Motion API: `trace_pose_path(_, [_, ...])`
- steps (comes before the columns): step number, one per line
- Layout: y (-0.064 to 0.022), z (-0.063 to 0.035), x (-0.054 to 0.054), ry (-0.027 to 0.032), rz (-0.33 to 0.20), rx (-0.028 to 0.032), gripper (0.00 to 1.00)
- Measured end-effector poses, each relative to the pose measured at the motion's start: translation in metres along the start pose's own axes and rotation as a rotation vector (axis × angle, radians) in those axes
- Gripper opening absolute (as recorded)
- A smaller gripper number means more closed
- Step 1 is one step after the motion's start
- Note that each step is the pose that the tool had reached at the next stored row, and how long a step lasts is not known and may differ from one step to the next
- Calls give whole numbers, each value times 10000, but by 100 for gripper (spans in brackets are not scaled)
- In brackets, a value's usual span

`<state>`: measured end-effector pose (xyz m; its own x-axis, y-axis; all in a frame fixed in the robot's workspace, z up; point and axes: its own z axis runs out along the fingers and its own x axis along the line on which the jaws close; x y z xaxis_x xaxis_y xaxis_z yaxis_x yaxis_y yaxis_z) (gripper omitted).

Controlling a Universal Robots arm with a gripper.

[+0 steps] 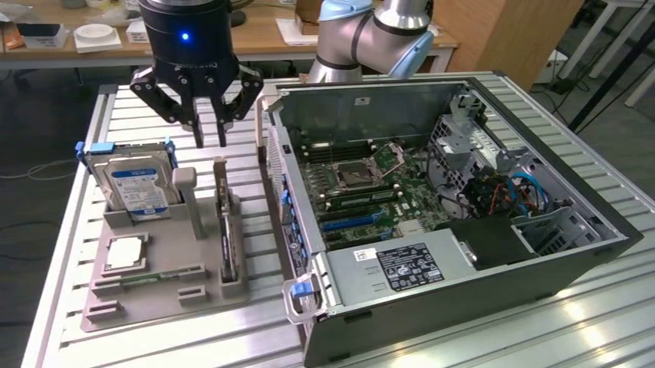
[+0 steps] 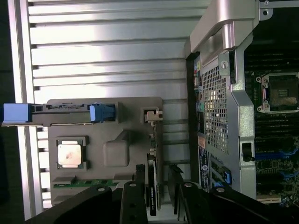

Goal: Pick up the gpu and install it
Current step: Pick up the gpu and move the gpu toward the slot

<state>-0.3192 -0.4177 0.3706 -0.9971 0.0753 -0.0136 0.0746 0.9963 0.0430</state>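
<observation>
Exterior view has the gripper hanging over the grey parts holder on the slatted metal table, jaws apart with a clear gap and nothing in them. The gpu sits right under it. It's standing on its long edge in a slot along the side of the holder nearest the open pc case. The fingertips are above the card's far end and not touching it, as far as that view shows.

Same holder also carries a hard drive with a blue-white label standing upright, a cpu chip lying flat and a green memory stick in its groove. The case lies on its side on the exterior view's right, motherboard exposed.

Wrist view looks straight down the tool. The two fingers straddle the thin dark card, one on each side, with a bit of gap on both sides. The card is sitting in its slot, not lifted.
</observation>
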Motion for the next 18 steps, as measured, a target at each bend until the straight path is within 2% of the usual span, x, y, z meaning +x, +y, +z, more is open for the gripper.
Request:
trace_pose_path(1, [0, 0, 0, 0, 0, -1, 36])
trace_pose_path(13, [0, 1, 0, 1, 0, 0, 36])
trace_pose_path(18, [-9, 35, 0, 1, 0, 1, 36])
